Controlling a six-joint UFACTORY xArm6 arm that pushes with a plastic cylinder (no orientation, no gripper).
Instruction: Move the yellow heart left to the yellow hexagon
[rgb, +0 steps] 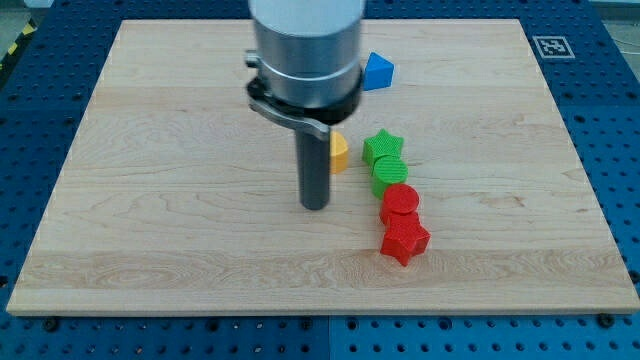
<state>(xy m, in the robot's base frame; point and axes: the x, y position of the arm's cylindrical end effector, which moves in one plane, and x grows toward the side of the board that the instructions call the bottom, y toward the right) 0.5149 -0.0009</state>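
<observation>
We carry no jaws at all on this arm, only the dark rod, so there is nothing to open, clench or grasp with, and every move has to be a push from my tip (315, 206), which rests on the wooden table (150, 200) near its middle. Just up and to the view's right of the rod a yellow block (340, 153) shows, half hidden behind the rod, so we cannot tell whether it is the heart or the hexagon; no second yellow block is visible, and it may lie behind the arm's wide grey body. To the view's right of the yellow block sit a green star (383, 147) and a green round block (388, 174) touching below it, then a red round block (401, 203) and a red star (404, 240) in a line running towards the view's bottom. A blue block (377, 71) lies near the view's top. We judge the yellow piece to be light, stiff plastic that slides easily on smooth wood and may spin if struck off centre. To send it leftward we would press on the middle of its right face, in the narrow gap next to the green star.
</observation>
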